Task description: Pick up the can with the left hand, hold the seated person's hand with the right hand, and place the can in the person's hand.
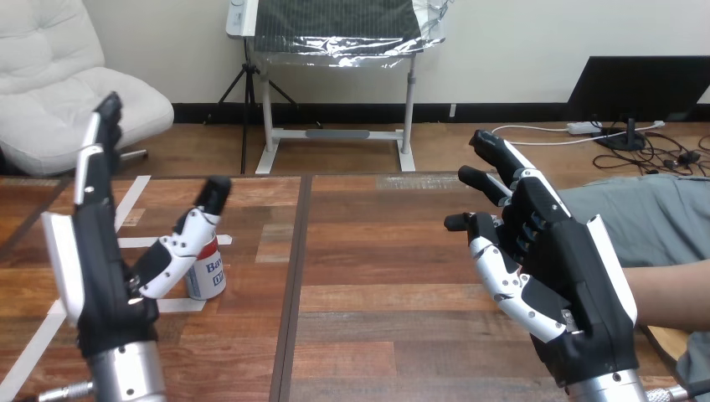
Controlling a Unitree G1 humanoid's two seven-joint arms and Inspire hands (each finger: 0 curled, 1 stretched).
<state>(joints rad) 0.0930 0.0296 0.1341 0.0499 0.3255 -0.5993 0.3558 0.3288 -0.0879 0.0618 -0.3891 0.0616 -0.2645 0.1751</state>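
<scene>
Lab: white tape (132, 201) marks the wooden table (377, 285).

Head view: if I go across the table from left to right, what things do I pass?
left hand → can → right hand → person's forearm

**Wide lane down the middle, both sides crowded**

The counter (377, 301) lies bare between the two raised hands, leaving a broad open lane. On the left, the can (209, 280) stands upright just beyond the thumb of the left hand (100, 276). On the right, the person's forearm (674, 295) reaches in behind the right hand (569, 268), blocking that edge.
</scene>
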